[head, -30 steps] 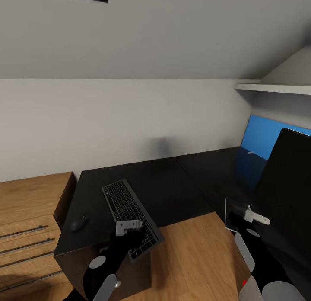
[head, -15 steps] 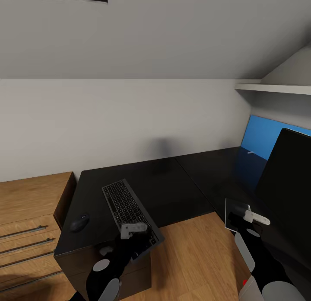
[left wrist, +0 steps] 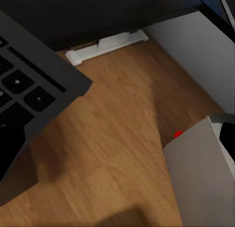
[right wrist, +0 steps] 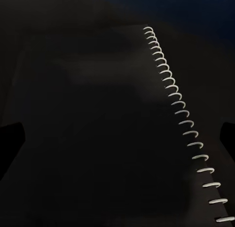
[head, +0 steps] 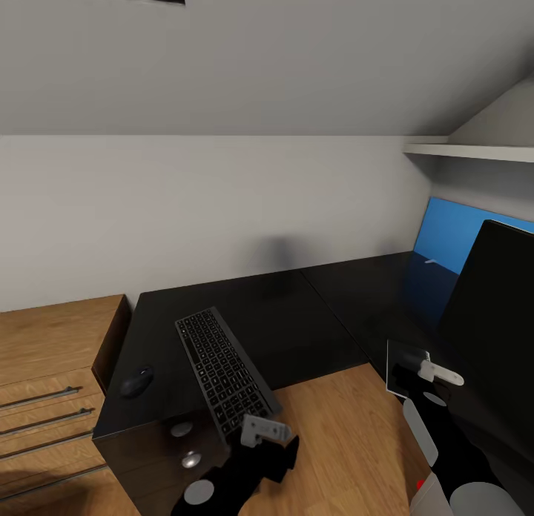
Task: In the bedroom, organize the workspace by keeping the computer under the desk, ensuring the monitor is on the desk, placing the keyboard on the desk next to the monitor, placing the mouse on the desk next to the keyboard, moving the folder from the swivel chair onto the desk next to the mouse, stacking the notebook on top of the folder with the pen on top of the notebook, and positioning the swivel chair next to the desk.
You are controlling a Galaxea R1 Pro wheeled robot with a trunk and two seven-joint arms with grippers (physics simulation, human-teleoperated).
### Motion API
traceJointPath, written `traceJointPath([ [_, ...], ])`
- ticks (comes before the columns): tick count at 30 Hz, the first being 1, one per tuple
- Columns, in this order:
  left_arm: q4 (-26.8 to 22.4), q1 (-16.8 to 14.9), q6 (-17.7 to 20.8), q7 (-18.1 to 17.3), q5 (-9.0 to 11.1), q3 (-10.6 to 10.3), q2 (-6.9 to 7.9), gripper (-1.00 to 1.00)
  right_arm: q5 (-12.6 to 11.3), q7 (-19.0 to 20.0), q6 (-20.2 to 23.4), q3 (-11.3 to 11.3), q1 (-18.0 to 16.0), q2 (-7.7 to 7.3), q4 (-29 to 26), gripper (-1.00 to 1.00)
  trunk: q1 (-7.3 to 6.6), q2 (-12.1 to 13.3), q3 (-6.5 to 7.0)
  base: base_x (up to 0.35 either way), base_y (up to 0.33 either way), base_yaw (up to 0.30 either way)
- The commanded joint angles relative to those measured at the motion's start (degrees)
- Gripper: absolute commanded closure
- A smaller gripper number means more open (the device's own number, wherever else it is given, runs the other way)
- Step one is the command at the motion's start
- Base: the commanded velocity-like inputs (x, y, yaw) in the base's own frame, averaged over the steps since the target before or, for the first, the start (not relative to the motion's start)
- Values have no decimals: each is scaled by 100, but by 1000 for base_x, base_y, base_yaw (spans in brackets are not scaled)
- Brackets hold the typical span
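One keyboard (head: 225,375), one mouse (head: 136,381) and one monitor (head: 493,319) sit on the black desk (head: 297,316). The keyboard lies angled on the desk's left wing with its near end overhanging the front edge. The mouse rests just left of it, near the desk's left border. The monitor stands on the right wing, with one blue panel (head: 463,242) upright behind it.

A second ago the left gripper (head: 265,431) hung over the keyboard's near end. Now it has drawn back off the desk and sits lower, in front of the desk edge over the wooden floor (head: 334,427); the keyboard has not shifted. Whether its fingers are parted or closed cannot be told.

The right gripper (head: 437,374) has not moved, staying at the desk's right wing beside the monitor. In its wrist view one spiral-bound notebook (right wrist: 122,129) lies dark and close below. Its grip cannot be made out.
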Motion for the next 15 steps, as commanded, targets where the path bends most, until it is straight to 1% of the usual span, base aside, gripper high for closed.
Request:
traceJointPath([
  [1,-9,-8,5,59,63,-40,5,-100,-34,-27,29,6,-2,-2,-11,-100,0,-3,-6,0,0,0],
  [12,-9,-8,5,59,76,-98,-1,-100,-34,-27,37,6,-2,-2,-11,-100,0,-3,-6,0,0,0],
  [15,-9,-8,5,62,79,-102,-10,-100,-59,-27,151,6,-2,-2,-11,-100,0,-3,-6,0,0,0],
])
